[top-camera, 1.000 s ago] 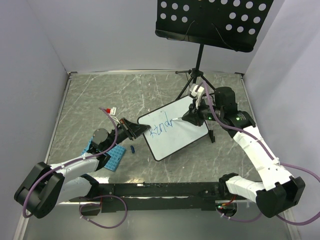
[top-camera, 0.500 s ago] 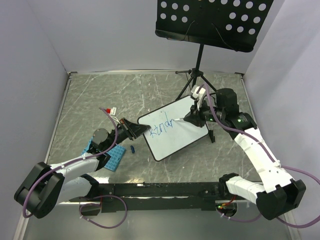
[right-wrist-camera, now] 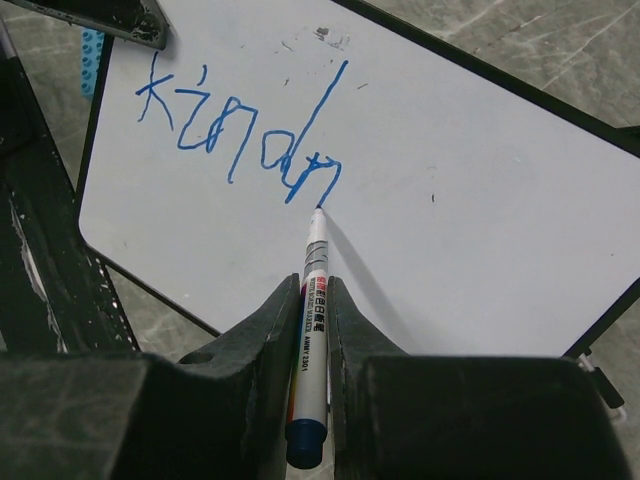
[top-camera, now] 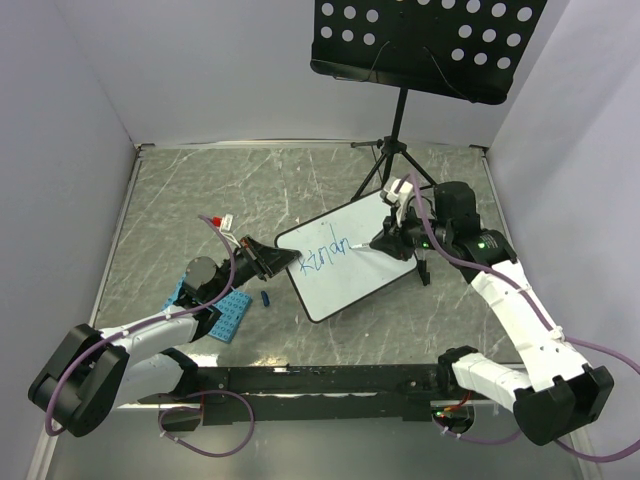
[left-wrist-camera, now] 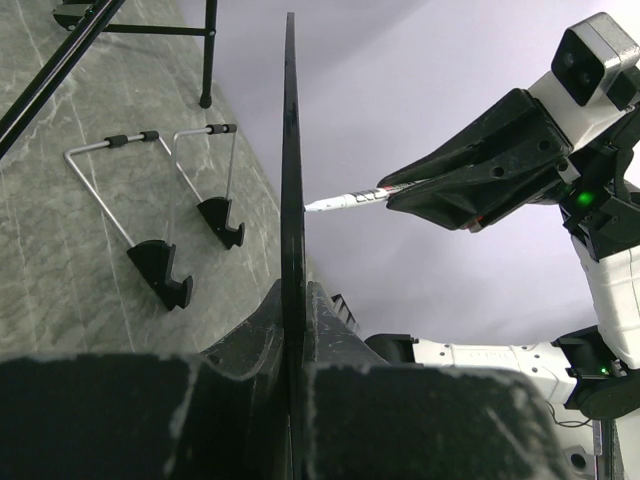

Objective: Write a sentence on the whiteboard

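The whiteboard (top-camera: pixel 350 275) is held tilted above the table; it shows edge-on in the left wrist view (left-wrist-camera: pixel 291 150) and face-on in the right wrist view (right-wrist-camera: pixel 470 210). My left gripper (top-camera: pixel 272 258) is shut on its left corner (left-wrist-camera: pixel 293 292). My right gripper (top-camera: pixel 388 240) is shut on a white marker (right-wrist-camera: pixel 314 290) with a blue end, its tip touching the board. Blue script reading roughly "kindn" (right-wrist-camera: pixel 240 135) runs across the upper part of the board (top-camera: pixel 325 253). It is one line.
A black perforated music-stand tray (top-camera: pixel 425 45) stands at the back on a tripod (top-camera: pixel 385 165). A blue studded plate (top-camera: pixel 228 315) lies under the left arm, with a small blue cap (top-camera: pixel 266 297) beside it. Wire stands with black feet (left-wrist-camera: pixel 150 235) lie on the table under the board.
My right gripper has moved a little to the right along the board with the marker. The blue script has grown by about a letter. The left gripper and board have stayed put.
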Tool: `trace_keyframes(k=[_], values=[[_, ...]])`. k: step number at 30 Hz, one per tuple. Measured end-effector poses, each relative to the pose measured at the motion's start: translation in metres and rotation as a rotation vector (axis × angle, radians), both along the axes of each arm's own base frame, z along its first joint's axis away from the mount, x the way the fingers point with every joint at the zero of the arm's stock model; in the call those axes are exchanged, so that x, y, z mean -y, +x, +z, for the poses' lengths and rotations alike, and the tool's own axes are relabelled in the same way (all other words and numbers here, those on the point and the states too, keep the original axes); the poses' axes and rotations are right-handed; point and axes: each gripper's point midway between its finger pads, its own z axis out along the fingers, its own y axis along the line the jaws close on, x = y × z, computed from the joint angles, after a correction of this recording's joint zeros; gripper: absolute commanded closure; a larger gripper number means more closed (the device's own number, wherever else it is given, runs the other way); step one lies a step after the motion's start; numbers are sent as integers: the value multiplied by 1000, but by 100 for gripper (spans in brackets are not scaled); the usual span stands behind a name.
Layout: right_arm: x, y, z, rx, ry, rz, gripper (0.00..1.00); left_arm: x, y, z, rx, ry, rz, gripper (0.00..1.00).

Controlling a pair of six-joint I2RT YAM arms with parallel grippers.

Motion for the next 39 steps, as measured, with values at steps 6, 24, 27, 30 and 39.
trace_keyframes(k=[6, 24, 27, 30, 39], values=[[2, 4, 7, 8, 16, -18, 100, 0, 0, 0, 0, -1, 0, 99], [4, 15, 7, 1, 25, -38, 100, 0, -1, 1, 2, 0, -5, 99], [5, 16, 7, -1, 24, -43, 100, 0, -1, 0, 2, 0, -4, 99], [8, 19, 7, 1, 20, -60, 100, 0, -1, 0, 2, 0, -3, 99], [10, 29, 6, 0, 17, -80, 100, -1, 2, 0, -1, 1, 9, 99]])
